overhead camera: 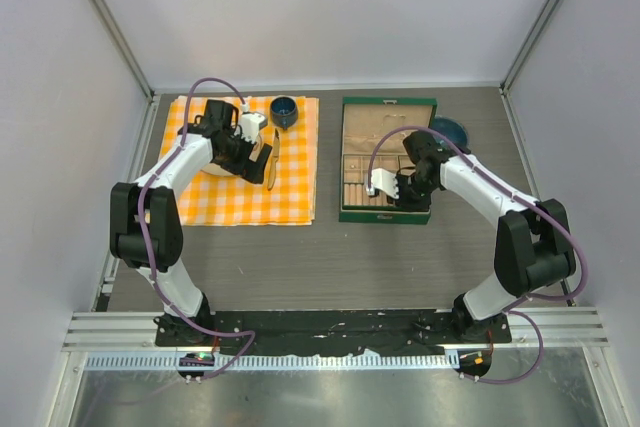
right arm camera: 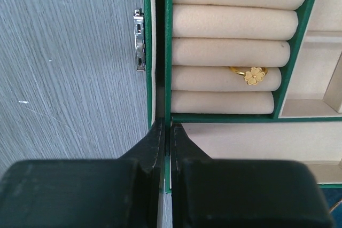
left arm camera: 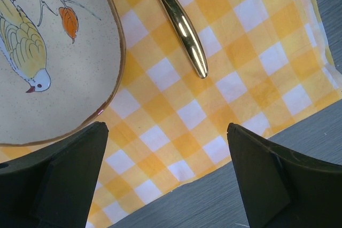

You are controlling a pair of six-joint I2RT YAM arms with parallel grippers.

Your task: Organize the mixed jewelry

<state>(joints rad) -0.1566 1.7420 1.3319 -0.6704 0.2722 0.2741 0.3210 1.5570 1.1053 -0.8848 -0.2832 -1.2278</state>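
Observation:
A gold ring with a clover flower sits between the cream ring rolls of the green jewelry box, which lies open on the table. My right gripper is shut on the box's thin green front wall near the right corner; in the top view the right gripper sits over the box's front part. My left gripper hangs open over the yellow checked cloth, with nothing between its fingers. No other jewelry shows clearly.
A bird-painted plate and a gold cutlery handle lie on the cloth. A dark blue cup stands at the cloth's far edge, a blue dish right of the box. A metal latch is on the box's outer wall.

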